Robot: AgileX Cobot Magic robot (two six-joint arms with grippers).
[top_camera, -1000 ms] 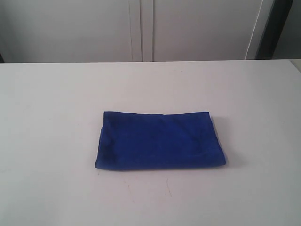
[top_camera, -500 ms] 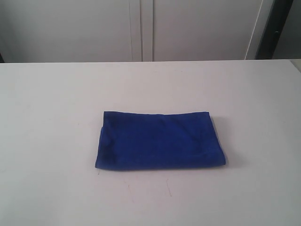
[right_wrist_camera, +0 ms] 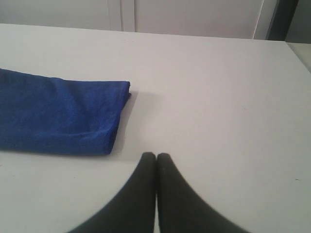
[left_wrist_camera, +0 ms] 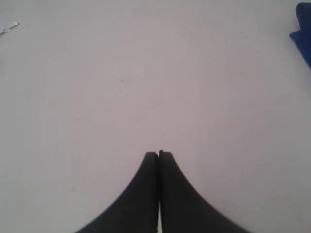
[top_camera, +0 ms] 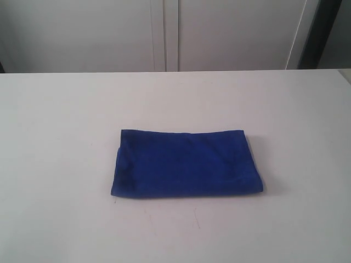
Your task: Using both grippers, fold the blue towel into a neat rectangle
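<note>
The blue towel (top_camera: 186, 163) lies folded into a flat rectangle near the middle of the white table (top_camera: 55, 137), with no arm showing in the exterior view. In the left wrist view, my left gripper (left_wrist_camera: 159, 154) is shut with nothing in it, over bare table, and only a corner of the blue towel (left_wrist_camera: 304, 36) shows at the picture's edge. My right gripper (right_wrist_camera: 156, 156) is also shut and empty, a short way off the blue towel (right_wrist_camera: 58, 116), beside its folded end.
Pale cabinet doors (top_camera: 164, 33) stand behind the table's far edge. A dark vertical strip (top_camera: 323, 33) rises at the back right. A small white scrap (left_wrist_camera: 8, 28) lies on the table in the left wrist view.
</note>
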